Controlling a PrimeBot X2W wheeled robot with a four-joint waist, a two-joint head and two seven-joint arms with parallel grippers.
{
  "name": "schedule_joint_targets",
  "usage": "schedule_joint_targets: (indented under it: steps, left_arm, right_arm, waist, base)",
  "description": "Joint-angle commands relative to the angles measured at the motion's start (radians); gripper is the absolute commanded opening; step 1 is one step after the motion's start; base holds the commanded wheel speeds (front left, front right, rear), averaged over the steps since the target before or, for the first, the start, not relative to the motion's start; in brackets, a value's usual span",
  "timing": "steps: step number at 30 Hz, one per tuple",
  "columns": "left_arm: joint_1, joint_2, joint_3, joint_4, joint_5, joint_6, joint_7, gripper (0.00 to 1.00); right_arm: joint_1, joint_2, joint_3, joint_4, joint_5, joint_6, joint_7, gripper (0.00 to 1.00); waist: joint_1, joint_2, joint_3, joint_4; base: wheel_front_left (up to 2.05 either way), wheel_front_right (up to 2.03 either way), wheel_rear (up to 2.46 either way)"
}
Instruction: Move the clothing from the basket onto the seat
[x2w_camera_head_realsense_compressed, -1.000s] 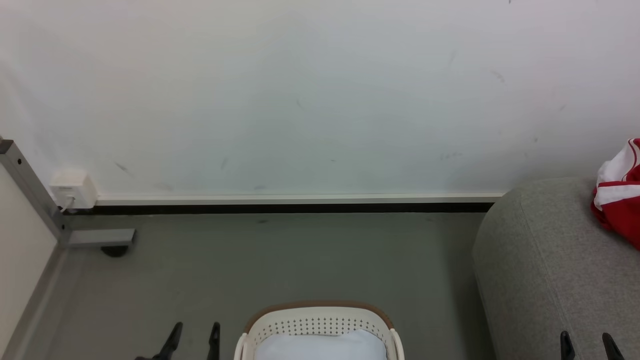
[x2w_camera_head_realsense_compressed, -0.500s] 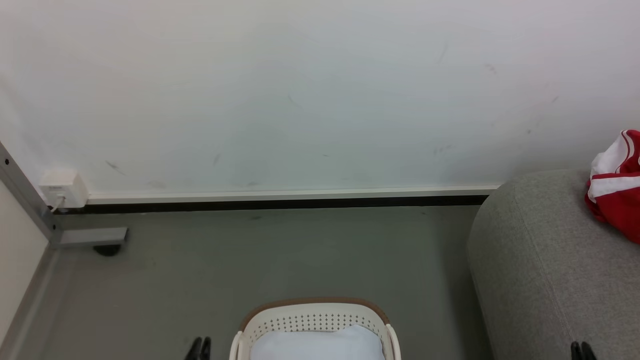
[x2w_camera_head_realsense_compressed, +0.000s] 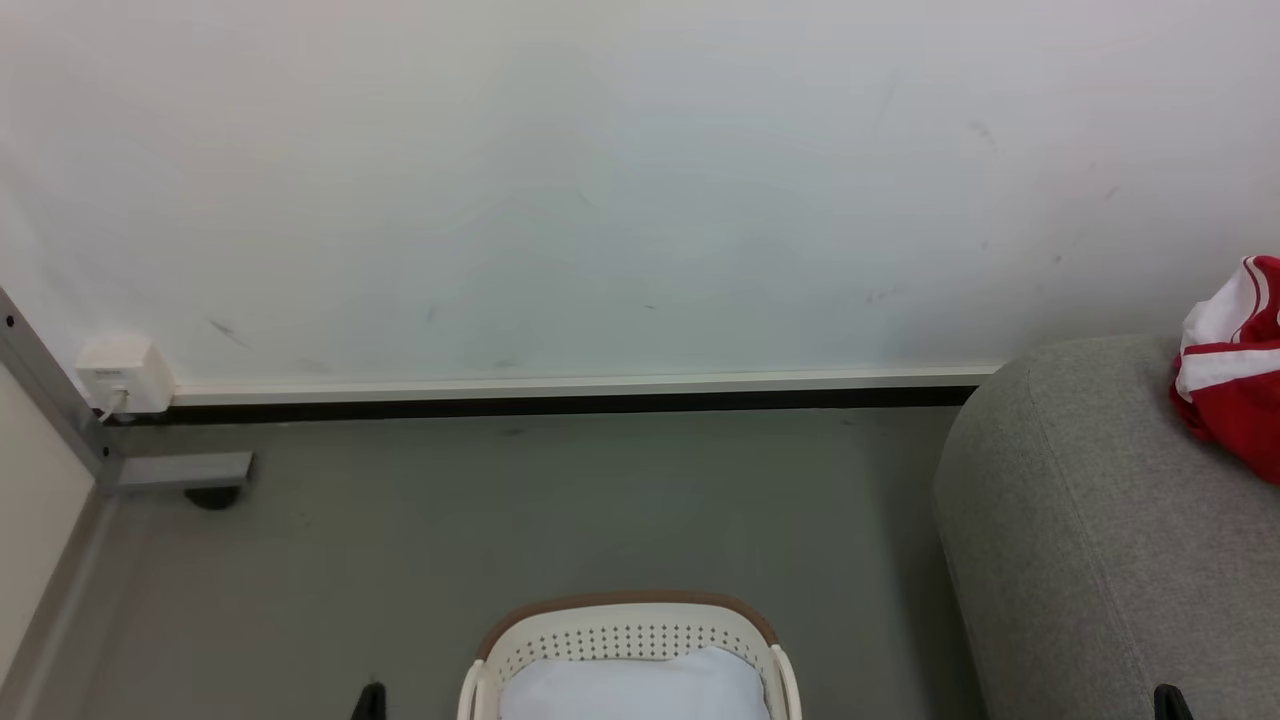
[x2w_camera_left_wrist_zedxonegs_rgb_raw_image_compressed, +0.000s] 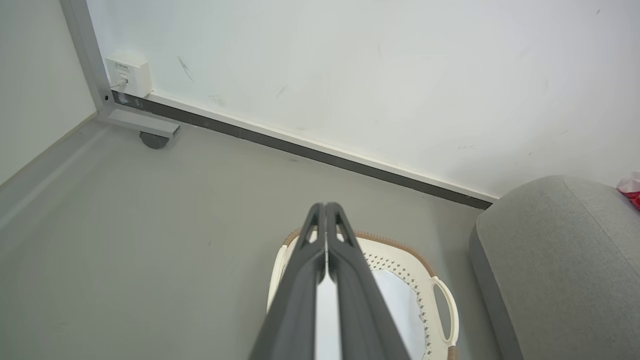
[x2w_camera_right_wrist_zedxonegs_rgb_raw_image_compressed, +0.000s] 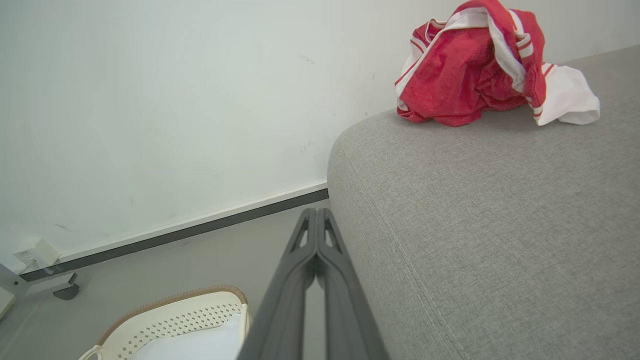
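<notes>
Left tool (x2w_camera_left_wrist_zedxonegs_rgb_raw_image_compressed: 325, 209) clenched, both fingers pressed flat together to the tips, nothing between them; its wrist view looks along them over the basket (x2w_camera_left_wrist_zedxonegs_rgb_raw_image_compressed: 395, 267). Right tool (x2w_camera_right_wrist_zedxonegs_rgb_raw_image_compressed: 316, 214) likewise clenched and empty, pointing along the rounded edge of the seat (x2w_camera_right_wrist_zedxonegs_rgb_raw_image_compressed: 475, 225), not touching it as far as can be told. Change noted: a second ago both tools stood with fingers spread at the foot of the head view; half a second later the fingers were nearly together; now just the dark tips show at the bottom edge, shut. The whole head view has slid a little over the same span, so the camera has moved; basket and seat not logged as shifted. Clothing (x2w_camera_right_wrist_zedxonegs_rgb_raw_image_compressed: 465, 75) lies bunched on top of the seat by the wall (x2w_camera_right_wrist_zedxonegs_rgb_raw_image_compressed: 150, 100), well apart from both tools, and it sat on the seat in the earlier pictures too. Basket stands on the floor (x2w_camera_head_realsense_compressed: 500, 520) holding a plain pale cloth (x2w_camera_head_realsense_compressed: 630, 690); no red visible in it, though its near part is cut off. Reading: garment is where the task wants it, and two empty tools closing and sinking low need not mean a return to rest; another pick may follow. Task not judged complete: a pale cloth still lies in the basket.
</notes>
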Motion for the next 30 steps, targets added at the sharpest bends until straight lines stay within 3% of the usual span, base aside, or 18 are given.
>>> schedule_joint_targets:
  steps: [1,30]
  left_arm:
    - [-0.031,0.002,0.009,-0.021,-0.052,-0.007,0.010,0.00]
    - [-0.082,-0.006,0.076,-0.056,-0.499,-0.050,0.122,0.00]
  right_arm:
    - [-0.030,-0.008,0.000,-0.016,0.048,0.000,0.008,0.00]
    - [-0.116,-0.015,0.012,-0.015,0.498,0.000,0.122,0.00]
  waist:
    - [0.0000,0.0000,0.001,0.000]
    - [-0.0001,0.0000,0.013,-0.004]
  base:
    - [0.00,0.00,0.00]
    - [0.00,0.00,0.00]
